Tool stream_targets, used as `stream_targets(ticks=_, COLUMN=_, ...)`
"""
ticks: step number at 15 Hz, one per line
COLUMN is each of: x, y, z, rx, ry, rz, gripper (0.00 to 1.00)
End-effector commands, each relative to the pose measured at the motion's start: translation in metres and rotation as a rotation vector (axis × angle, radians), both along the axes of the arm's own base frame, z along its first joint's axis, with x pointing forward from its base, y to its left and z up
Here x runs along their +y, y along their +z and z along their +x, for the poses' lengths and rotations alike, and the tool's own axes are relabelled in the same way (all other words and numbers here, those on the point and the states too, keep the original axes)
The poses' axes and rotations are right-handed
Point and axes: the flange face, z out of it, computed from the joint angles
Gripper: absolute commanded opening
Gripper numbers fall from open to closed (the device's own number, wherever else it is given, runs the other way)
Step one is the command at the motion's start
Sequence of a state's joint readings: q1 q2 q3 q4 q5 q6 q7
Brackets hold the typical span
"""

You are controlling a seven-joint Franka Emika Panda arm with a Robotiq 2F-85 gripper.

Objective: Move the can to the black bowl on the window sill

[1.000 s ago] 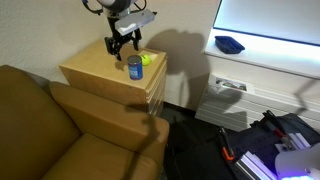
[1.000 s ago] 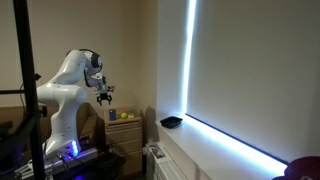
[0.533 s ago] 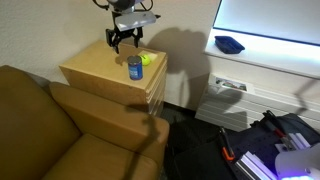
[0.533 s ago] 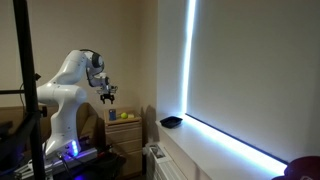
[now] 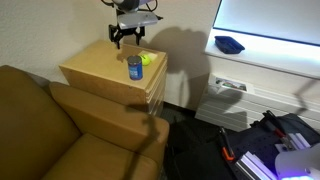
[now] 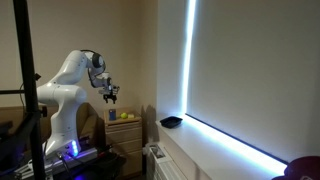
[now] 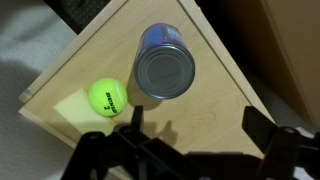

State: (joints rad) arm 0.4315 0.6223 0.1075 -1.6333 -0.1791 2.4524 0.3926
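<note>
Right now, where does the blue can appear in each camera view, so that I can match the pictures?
In an exterior view: the can stands above centre, slightly left, under the claw.
In an exterior view: the can is small, left of centre, below the claw.
Wrist view: the can is at upper middle, seen from above, right of the yellow-green ball.
Shared landmark: the tan cabinet top it stands on.

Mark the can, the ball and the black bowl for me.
can (image 7: 165, 73), wrist view, on its silvery top.
ball (image 7: 106, 96), wrist view, middle of its yellow-green surface.
black bowl (image 5: 229, 44), in an exterior view, on its dark inside.
</note>
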Motion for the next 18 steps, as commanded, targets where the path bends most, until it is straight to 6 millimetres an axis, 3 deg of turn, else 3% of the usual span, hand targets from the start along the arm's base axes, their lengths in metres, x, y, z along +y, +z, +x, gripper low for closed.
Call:
stream_targets(ticks=1, x=-0.008, y=-0.018, z=0.007, rx=-0.011, ry=-0.022, rz=-0.048, gripper=1.0)
stream_targets(ticks=4, x=-0.018, y=-0.04, z=0.013, rx=0.003, ry=-0.061, rz=-0.073, gripper=1.0)
stream_targets(ticks=5, x=-0.017, y=-0.027, z=0.009, rx=0.005, ry=-0.044, rz=-0.06, gripper=1.0)
stream_targets(ticks=12, x=-0.024, y=-0.065, z=0.012, rx=0.101, ry=-0.076, rz=-0.022, gripper=1.0)
stream_targets(ticks=13, x=-0.02, y=-0.054, z=0.008, rx=0.062, ry=-0.079, rz=-0.037, gripper=1.0)
stream_targets(ticks=18, x=-0.02, y=-0.067, z=0.009, rx=0.077, ry=-0.083, rz=-0.024, gripper=1.0)
